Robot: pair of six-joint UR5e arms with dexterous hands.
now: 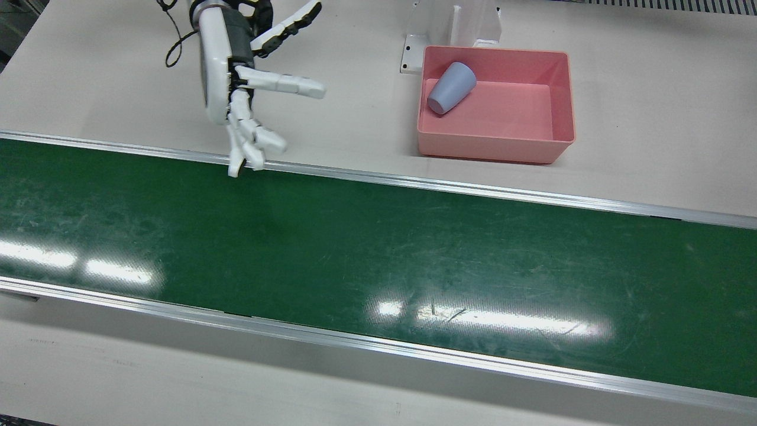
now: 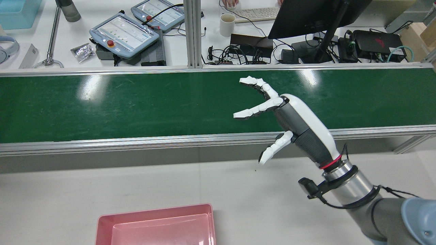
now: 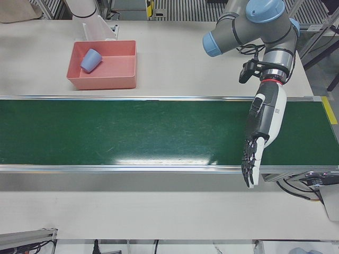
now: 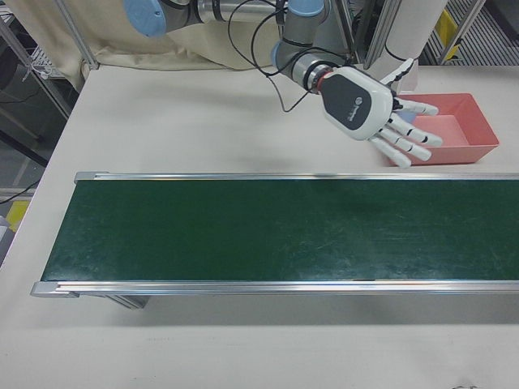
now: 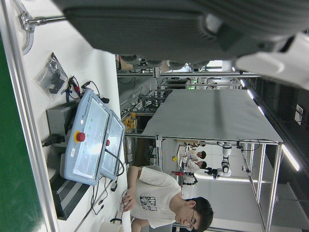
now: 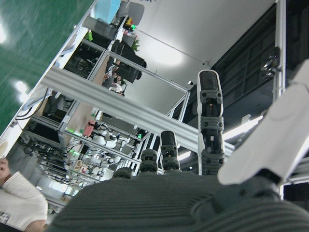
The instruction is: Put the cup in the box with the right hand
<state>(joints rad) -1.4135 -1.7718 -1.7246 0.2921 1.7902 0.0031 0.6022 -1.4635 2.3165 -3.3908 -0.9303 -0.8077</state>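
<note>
We see a long white table (image 1: 355,89) with a green conveyor belt (image 1: 378,248) running its full length between aluminium side rails (image 1: 473,189). The belt surface is scuffed and carries glare patches from overhead lights.

Next in size are the two arms. The right arm (image 2: 371,204) reaches from the table's robot-side edge toward the belt, and its right hand (image 2: 293,122) hangs above the rail nearest the robot with nothing in it and the fingers (image 2: 252,111) spread wide; in the front view the same right hand (image 1: 236,83) has its fingertips over that rail. The left arm (image 3: 265,32) comes in at the other end of the table, and the left hand (image 3: 262,132) points down across the belt toward the operators' rail, palm flat, fingers stretched out straight and close together, gripping nothing.

The pink box (image 1: 556,100) sits on the white table on the robot's side of the belt, near the rail but apart from it, with a white bracket (image 1: 449,29) just behind it. The right hand is well apart from the box.

The grey-blue cup (image 1: 452,87) lies on its side inside the box, in the corner nearest the bracket, resting against the box wall with its closed bottom toward the belt.

Beyond the belt in the rear view, we see a desk with two teach pendants (image 2: 124,32), a monitor (image 2: 306,13), a white mug (image 2: 227,24) and a keyboard (image 2: 255,13).
</note>
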